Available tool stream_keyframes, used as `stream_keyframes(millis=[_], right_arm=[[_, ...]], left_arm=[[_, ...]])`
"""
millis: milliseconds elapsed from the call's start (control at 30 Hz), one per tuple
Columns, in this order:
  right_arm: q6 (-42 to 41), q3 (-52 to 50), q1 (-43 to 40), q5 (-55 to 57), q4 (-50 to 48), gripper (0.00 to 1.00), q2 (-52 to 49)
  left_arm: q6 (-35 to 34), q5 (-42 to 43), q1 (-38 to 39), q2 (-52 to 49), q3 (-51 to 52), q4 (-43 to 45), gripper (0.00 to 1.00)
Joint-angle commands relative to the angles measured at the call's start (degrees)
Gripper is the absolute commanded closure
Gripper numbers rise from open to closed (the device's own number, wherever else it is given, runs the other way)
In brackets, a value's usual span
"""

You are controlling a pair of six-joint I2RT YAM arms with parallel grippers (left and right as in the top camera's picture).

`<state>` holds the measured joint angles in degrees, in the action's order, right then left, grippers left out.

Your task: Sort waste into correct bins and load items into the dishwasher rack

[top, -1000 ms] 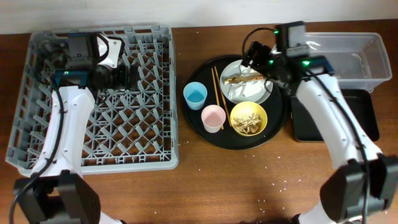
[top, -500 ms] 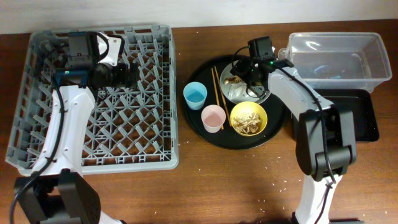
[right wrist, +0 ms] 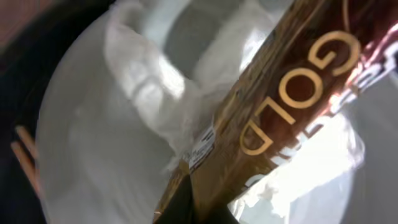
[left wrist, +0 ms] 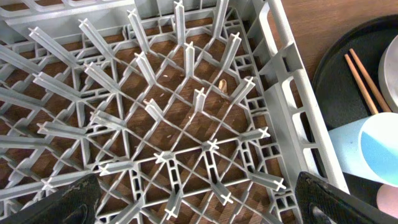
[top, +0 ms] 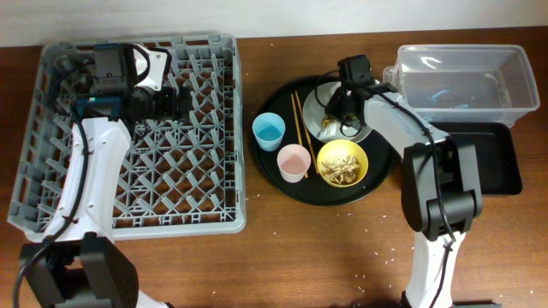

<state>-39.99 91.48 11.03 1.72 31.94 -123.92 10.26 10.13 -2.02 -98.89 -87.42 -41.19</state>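
Observation:
My right gripper (top: 339,113) is down over the pale plate (top: 318,128) on the round black tray, shut on the end of the gold-brown snack wrapper (right wrist: 280,106). The gripper (right wrist: 202,208) shows as dark fingers pressed together at the wrapper's lower end. Crumpled white napkins (right wrist: 155,81) lie under the wrapper on the plate (right wrist: 81,149). My left gripper (top: 184,103) hovers open over the grey dishwasher rack (top: 137,171), its fingertips (left wrist: 68,199) wide apart with only rack pegs (left wrist: 186,112) between them. Blue cup (top: 268,131), pink cup (top: 294,161), yellow bowl (top: 342,162) with scraps and chopsticks (top: 298,120) sit on the tray.
The round black tray (top: 377,175) lies between the rack and the bins. A clear tub (top: 467,81) stands at the back right, with the shallow black tray (top: 484,162) in front of it. In the left wrist view the blue cup (left wrist: 373,152) sits just past the rack wall.
My right arm came down from above onto the plate, and its jaws closed on the wrapper. The left arm has not moved.

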Motion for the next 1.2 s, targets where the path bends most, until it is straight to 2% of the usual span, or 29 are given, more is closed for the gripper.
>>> stream_keyframes(millis=[0,100,200,333,433,467,500,533,567,600,667,733,833,933,1000,1067,1100,1167], right_arm=[[8.5,9.9,-0.8,-0.1,6.6,0.96,7.9],[8.5,18.3,-5.3,0.5,15.1,0.96,14.4],[7.3,19.4,-14.5,2.0,17.2,0.96,17.1],[-2.0,18.9,-23.1,2.4,16.0,0.96,12.1],[-2.5,18.9,-25.4,2.4,10.3,0.96,6.2],[-2.5,18.9,-25.4,2.5,8.1,0.87,4.0],[-2.4,18.9,-25.4,2.5,6.8,0.72,2.5],[-2.3,18.9,-25.4,2.4,6.5,0.5,1.7],[-1.7,18.9,-25.4,2.4,7.1,0.1,1.4],[-0.3,18.9,-25.4,2.0,7.4,0.01,1.4],[4.3,19.1,-25.4,-0.5,7.9,0.01,2.6],[13.4,19.5,-25.3,-7.3,9.7,0.01,6.1],[22.2,20.3,-23.6,-16.7,17.5,0.04,12.5],[23.7,20.3,-18.3,-17.8,34.1,0.04,20.1],[25.0,20.3,-12.9,-17.4,42.7,0.06,21.5],[24.9,19.1,-7.4,-14.9,45.0,0.11,21.1],[24.3,17.9,-4.9,-12.8,44.8,0.19,20.9],[19.2,15.7,-0.8,-8.2,44.1,0.26,19.5]], left_arm=[[-0.3,0.8,-0.3,1.3,-0.9,-0.1,0.01],[-0.3,0.8,-0.3,1.3,-0.9,-0.1,0.01],[-0.3,0.8,-0.3,1.3,-0.9,-0.1,0.01],[-0.3,0.8,-0.3,1.3,-0.9,-0.1,0.01],[-0.3,0.8,-0.3,1.3,-0.9,-0.1,0.01],[-0.3,0.8,-0.3,1.3,-0.9,-0.1,0.01],[-0.3,0.8,-0.3,1.3,-0.9,-0.1,0.01],[-0.3,0.8,-0.3,1.3,-0.9,-0.1,0.01],[-0.3,0.8,-0.3,1.3,-0.9,-0.1,0.01],[-0.3,0.8,-0.3,1.3,-0.9,-0.1,0.01],[-0.3,0.8,-0.3,1.3,-0.9,-0.1,0.01],[-0.3,0.8,-0.3,1.3,-0.9,-0.1,0.01],[-0.3,0.8,-0.3,1.3,-0.9,-0.1,0.01],[-0.3,0.8,-0.3,1.3,-0.9,-0.1,0.01],[-0.3,0.8,-0.3,1.3,-0.9,-0.1,0.01],[-0.3,0.8,-0.3,1.3,-0.9,-0.1,0.01],[-0.3,0.8,-0.3,1.3,-0.9,-0.1,0.01],[-0.3,0.8,-0.3,1.3,-0.9,-0.1,0.01]])
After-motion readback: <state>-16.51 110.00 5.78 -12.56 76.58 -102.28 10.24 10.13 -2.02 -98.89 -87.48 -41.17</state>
